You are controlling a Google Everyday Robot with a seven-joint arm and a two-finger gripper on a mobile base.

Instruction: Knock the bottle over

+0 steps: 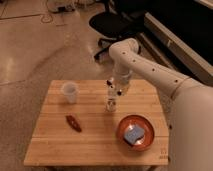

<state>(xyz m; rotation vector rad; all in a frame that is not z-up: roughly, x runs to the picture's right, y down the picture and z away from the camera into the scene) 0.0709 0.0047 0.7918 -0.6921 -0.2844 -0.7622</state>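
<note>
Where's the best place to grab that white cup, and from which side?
Probably the side wall, just under the rim, coming from the side that faces the bottle. The white cup stands upright, mouth open, on the wooden table, and the gripper sits right above that bottle, with nothing between it and the cup.

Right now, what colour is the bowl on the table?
Bowl: orange-red, in the camera view. The gripper is just above the bottle.
</note>
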